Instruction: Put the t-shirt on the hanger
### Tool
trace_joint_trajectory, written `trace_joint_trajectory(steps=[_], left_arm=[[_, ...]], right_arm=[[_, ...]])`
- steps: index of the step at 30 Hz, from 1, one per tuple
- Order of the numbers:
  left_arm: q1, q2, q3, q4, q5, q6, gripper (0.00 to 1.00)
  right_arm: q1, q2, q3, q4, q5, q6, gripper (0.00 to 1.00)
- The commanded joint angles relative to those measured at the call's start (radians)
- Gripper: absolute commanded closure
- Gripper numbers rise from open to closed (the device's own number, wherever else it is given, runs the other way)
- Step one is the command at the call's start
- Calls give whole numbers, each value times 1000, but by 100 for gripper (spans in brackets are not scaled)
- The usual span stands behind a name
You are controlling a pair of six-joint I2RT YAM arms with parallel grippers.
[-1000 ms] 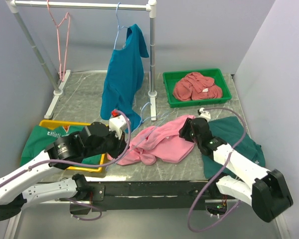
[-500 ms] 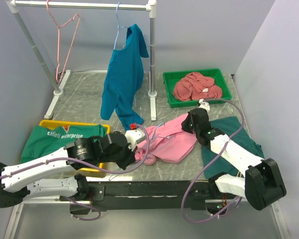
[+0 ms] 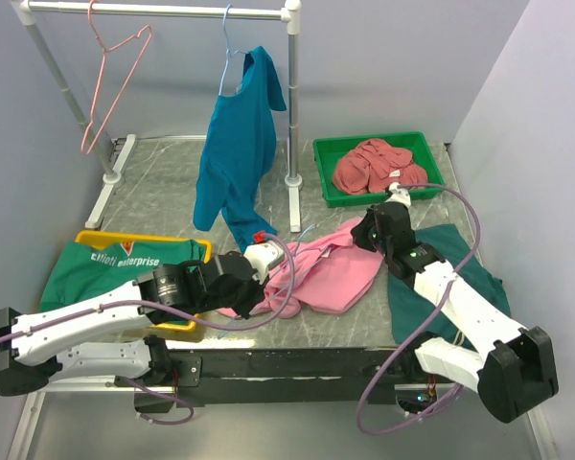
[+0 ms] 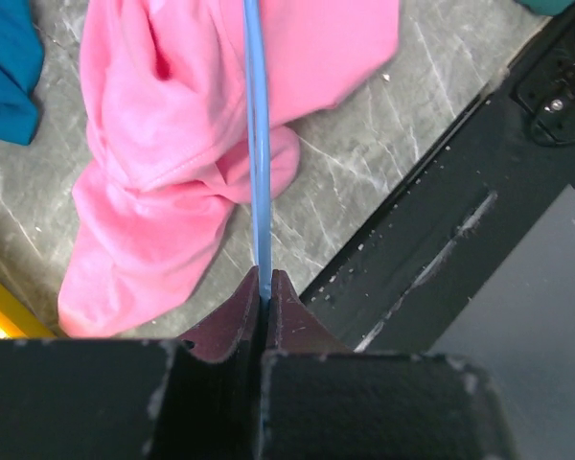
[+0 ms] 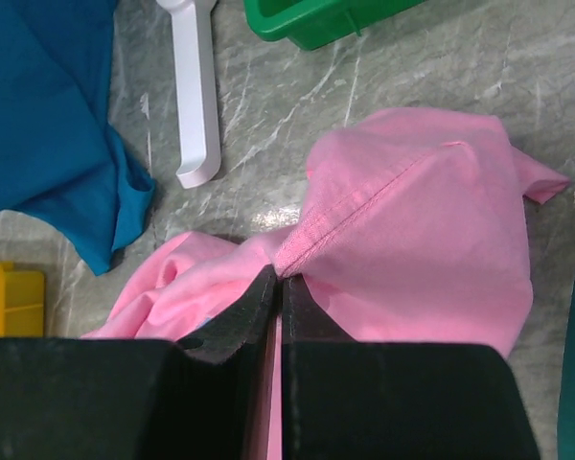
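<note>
My left gripper clamps the hanger wire; right gripper pinches the t-shirt seam, near the green tray.

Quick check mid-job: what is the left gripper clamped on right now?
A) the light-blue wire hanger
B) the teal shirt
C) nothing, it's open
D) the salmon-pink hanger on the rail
A: in the left wrist view the left gripper is shut on the thin light-blue wire of the hanger, which runs out over the pink t-shirt.
</note>
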State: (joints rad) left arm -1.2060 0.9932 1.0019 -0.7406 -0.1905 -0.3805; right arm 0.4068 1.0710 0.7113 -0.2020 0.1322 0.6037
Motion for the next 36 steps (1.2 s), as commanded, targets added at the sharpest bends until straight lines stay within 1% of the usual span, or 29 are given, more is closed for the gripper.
trace_joint_trajectory(steps=[1,6,8,12,16,20,23,24,26,33,36], left_arm=[[-6,18,24,79,-38,32,99],[-9,22,24,119,-37,64,99],[-15,6,18,161,-35,87,99],[-23,1,3,224,12,135,99],[-29,42,4,251,31,170,99],[-36,48,-29,325,34,186,99],[-36,33,-63,409,19,186,99],[-36,29,-72,459,11,184,99],[-36,24,-94,501,0,173,99],[-36,61,-126,609,-65,155,99],[-36,56,-151,670,-69,152,99]], right_arm=[[-8,-37,66,-43,-20,-22,94],[-6,-33,102,-88,-48,-45,95],[-6,-32,116,-100,-49,-51,95],[-6,-43,148,-135,-62,-61,95],[-6,-60,201,-168,-68,-65,94],[-5,-65,241,-197,-89,-76,94],[0,-77,252,-209,-121,-70,94],[7,-88,254,-211,-129,-65,94],[15,-98,266,-214,-129,-58,94],[133,-144,364,-269,-72,-32,94],[185,-154,395,-272,-46,-21,94]])
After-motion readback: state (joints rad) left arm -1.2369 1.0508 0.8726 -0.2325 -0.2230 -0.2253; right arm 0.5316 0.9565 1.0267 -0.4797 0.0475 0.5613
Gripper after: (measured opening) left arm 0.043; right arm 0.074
